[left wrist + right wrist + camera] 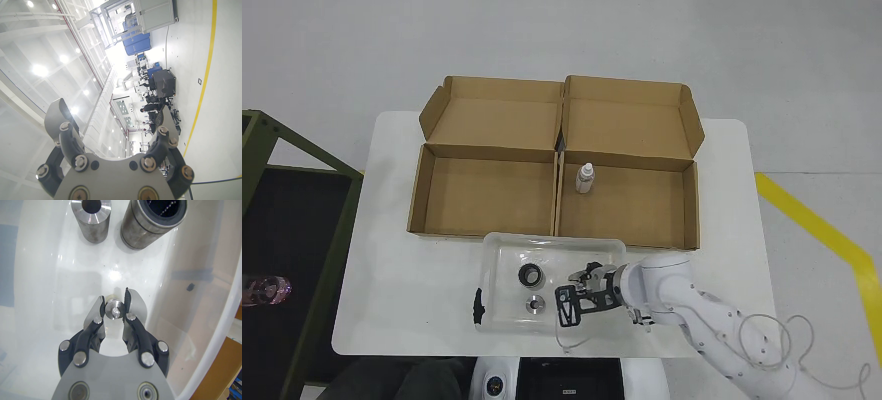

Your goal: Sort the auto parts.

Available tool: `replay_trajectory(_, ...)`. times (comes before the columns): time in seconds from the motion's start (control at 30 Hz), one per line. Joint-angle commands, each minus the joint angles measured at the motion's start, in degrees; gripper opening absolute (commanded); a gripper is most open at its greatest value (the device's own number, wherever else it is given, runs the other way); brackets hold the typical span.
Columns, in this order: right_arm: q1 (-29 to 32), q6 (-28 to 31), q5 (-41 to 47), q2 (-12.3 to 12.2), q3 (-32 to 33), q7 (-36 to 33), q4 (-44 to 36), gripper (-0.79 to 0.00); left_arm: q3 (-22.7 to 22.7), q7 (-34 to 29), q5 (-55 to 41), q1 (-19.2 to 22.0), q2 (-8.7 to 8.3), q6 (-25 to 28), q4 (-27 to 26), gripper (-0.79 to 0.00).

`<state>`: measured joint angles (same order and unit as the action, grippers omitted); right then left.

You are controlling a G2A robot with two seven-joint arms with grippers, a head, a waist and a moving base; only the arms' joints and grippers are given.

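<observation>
My right gripper (114, 301) is down inside the clear plastic bin (208, 332) and shut on a small silver metal part (114, 310) with a thin tip and a pale base, close to the bin floor. In the top view this gripper (589, 275) sits in the bin's right half. Beyond it stand a steel bushing (92, 220) (534, 305) and a larger ringed bearing sleeve (151, 224) (531, 275). My left gripper (113, 113) points up toward the ceiling, open, with nothing between its fingers.
Two open cardboard boxes lie behind the bin: the left box (482, 195) holds nothing I can see, while the right box (642, 205) holds a small white bottle-shaped part (584, 179). A small black piece (478, 305) lies on the table left of the bin.
</observation>
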<state>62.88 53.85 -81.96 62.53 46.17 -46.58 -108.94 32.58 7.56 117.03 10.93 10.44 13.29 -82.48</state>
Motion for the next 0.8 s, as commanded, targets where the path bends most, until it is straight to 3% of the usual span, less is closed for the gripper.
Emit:
replay_trajectory(0.0,-0.05,0.19,0.88,-0.04,0.2,0.58,-0.55,-0.785,0.0,0.0,0.0,0.0,0.0,0.0,0.0,0.0)
replay_trajectory(0.77,0.29,1.12,6.27,-1.39,7.31,16.48,-6.71,-0.785,0.0,0.0,0.0,0.0,0.0,0.0,0.0,0.0)
